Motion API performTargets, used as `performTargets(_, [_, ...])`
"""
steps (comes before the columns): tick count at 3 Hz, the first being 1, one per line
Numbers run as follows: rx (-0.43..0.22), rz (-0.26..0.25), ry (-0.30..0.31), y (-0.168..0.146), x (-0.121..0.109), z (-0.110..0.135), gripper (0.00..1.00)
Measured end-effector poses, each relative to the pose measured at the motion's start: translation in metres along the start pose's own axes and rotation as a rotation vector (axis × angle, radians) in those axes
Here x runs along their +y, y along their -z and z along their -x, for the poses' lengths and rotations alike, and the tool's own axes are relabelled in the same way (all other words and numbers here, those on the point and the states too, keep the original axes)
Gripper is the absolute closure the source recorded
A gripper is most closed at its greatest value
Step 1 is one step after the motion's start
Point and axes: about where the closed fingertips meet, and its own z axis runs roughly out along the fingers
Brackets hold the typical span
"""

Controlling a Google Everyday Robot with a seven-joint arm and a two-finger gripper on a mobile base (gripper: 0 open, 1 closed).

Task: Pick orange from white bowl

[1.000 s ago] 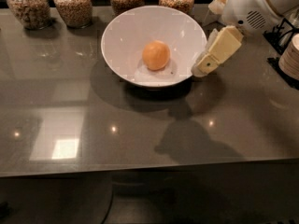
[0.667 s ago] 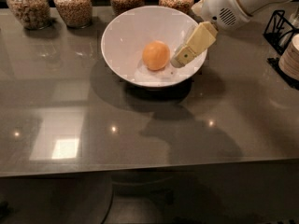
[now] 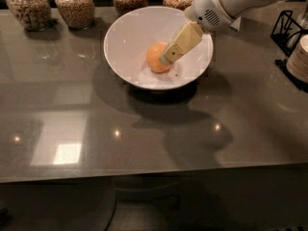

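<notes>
Your gripper [image 3: 169, 57] is over the bowl [image 3: 120, 37], reaching in from the far right on the white arm [image 3: 226, 1]. Its tan tip overlaps the right edge of the orange [image 3: 154, 57] in this view, and you cannot tell whether it is actually touching the fruit. You also cannot tell whether the gripper is spread or closed, because only one tan face of it shows.

The orange sits on the floor of the bowl, about at its middle, with its left and near sides in plain sight. The bowl stands upright on the dark glossy table [image 3: 144, 143], toward the far side and a little right of centre.

Along the far edge behind the bowl you have four glass jars [image 3: 74, 6] of grains in a row, two at the far left and two just behind the bowl's rim. At the right edge there is a black wire rack [image 3: 288, 30], and just near of it a pale round object [image 3: 299, 59] that is partly cut off.
</notes>
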Motion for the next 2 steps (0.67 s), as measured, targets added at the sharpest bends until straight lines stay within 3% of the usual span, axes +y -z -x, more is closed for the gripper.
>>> performTargets(2, [-0.017, -0.064, 0.014, -0.028, -0.018, -0.015, 0.0])
